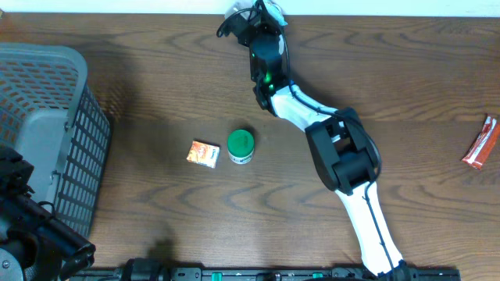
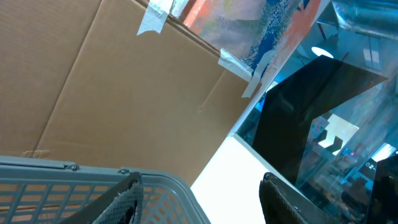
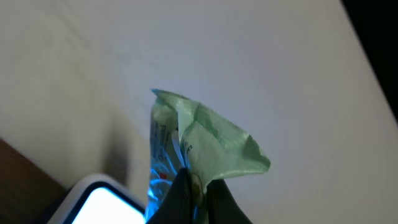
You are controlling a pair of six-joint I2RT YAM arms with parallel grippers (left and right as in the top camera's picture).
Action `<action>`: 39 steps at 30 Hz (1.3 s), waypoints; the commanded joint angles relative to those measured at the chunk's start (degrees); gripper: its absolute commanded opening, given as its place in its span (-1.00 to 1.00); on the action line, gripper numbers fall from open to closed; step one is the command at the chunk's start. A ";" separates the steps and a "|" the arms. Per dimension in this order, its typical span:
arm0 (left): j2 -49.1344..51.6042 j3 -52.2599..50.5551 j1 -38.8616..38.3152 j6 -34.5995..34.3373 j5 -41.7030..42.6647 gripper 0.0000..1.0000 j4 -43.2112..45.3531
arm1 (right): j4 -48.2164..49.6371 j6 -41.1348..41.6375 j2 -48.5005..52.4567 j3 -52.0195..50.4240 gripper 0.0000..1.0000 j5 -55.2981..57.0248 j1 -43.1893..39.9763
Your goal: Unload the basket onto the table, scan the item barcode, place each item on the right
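Pinching one green packet (image 3: 205, 137), right hand (image 3: 196, 193); left hand (image 2: 202, 199) spread; one basket (image 1: 94, 133), one box (image 1: 203, 153), one tub (image 1: 241, 145), one sachet (image 1: 481, 142).

Wood table (image 1: 156, 78), basket (image 1: 90, 156), box (image 1: 203, 154), jar (image 1: 241, 146), red packet (image 1: 480, 143)

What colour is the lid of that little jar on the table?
Green. The jar lid shows best in the overhead view.
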 commanded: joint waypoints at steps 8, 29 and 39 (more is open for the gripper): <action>-0.13 -0.11 -0.13 -0.24 -0.17 0.21 0.20 | 3.26 -8.74 7.23 0.96 -0.97 -4.09 -1.25; -0.13 -0.11 -0.13 -0.24 -0.17 0.21 0.20 | -45.38 0.63 -16.98 0.94 -0.98 27.54 -9.53; -0.13 -0.11 -0.13 -0.24 -0.17 0.22 0.20 | -78.71 36.13 -17.38 0.94 0.60 12.70 -15.87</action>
